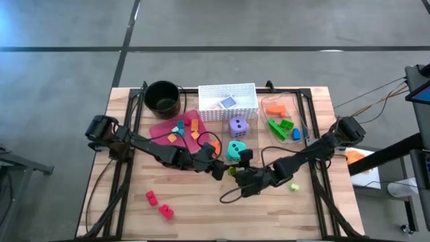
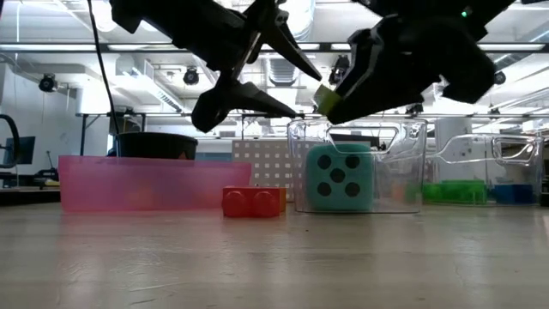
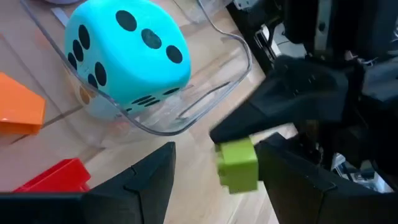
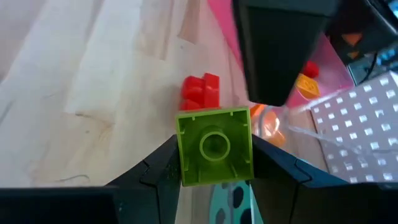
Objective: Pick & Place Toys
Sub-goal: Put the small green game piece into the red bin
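A yellow-green brick point(image 4: 214, 146) hangs above the table's middle with my right gripper point(image 1: 236, 173) shut on it. My left gripper point(image 1: 218, 168) is open just to its left. Its two fingers point(image 3: 149, 180) stand on either side of the brick point(image 3: 236, 163) with gaps showing. A teal die point(image 1: 235, 149) sits on the table just beyond both grippers, and a clear plastic rim point(image 3: 186, 121) curves around it. A purple die point(image 1: 238, 126) lies farther back. Two red bricks point(image 1: 158, 205) lie at the near left, and a small green one point(image 1: 293, 186) at the near right. My right gripper pinches the yellow-green brick by two opposite sides point(image 4: 181, 149) between its two fingers. The brick's hollow underside faces the wrist. The fingers slant down from the table's right side. The brick point(image 2: 324, 99) is lifted well clear of the table.
A pink tray point(image 1: 161, 128) with orange and blue bricks sits at the back left. Behind it is a black pot point(image 1: 162, 96), and a white perforated basket point(image 1: 227, 102) stands at the back centre. A clear container point(image 1: 282, 117) with green, orange and blue bricks is at the back right. Cables trail over the table.
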Tool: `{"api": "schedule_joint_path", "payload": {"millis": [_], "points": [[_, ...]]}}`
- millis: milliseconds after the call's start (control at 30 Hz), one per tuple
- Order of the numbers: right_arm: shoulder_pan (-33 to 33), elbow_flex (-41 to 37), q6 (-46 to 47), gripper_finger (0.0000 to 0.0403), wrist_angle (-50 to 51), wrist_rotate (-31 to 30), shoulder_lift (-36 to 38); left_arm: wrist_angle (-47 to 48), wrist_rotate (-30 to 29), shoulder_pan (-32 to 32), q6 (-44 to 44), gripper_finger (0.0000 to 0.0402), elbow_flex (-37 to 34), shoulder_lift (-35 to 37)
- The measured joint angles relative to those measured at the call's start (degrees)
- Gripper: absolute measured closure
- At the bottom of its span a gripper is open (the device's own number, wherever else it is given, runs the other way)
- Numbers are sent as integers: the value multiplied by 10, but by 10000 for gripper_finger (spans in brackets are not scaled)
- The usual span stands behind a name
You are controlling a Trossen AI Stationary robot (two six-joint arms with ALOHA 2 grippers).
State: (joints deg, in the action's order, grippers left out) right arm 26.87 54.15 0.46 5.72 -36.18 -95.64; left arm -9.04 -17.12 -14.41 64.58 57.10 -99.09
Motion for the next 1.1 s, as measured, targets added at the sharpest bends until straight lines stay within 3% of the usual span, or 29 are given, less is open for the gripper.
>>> {"api": "schedule_joint_path", "payload": {"millis": [200, 867, 1100], "points": [[-21, 0, 49, 243, -3, 2, 0, 0, -4, 1, 15, 170, -1, 0], [-50, 29, 49, 243, -4, 2, 0, 0, -28, 3, -2, 170, -1, 0], [-51, 29, 49, 243, -4, 2, 0, 0, -30, 6, -2, 220, -1, 0]]}}
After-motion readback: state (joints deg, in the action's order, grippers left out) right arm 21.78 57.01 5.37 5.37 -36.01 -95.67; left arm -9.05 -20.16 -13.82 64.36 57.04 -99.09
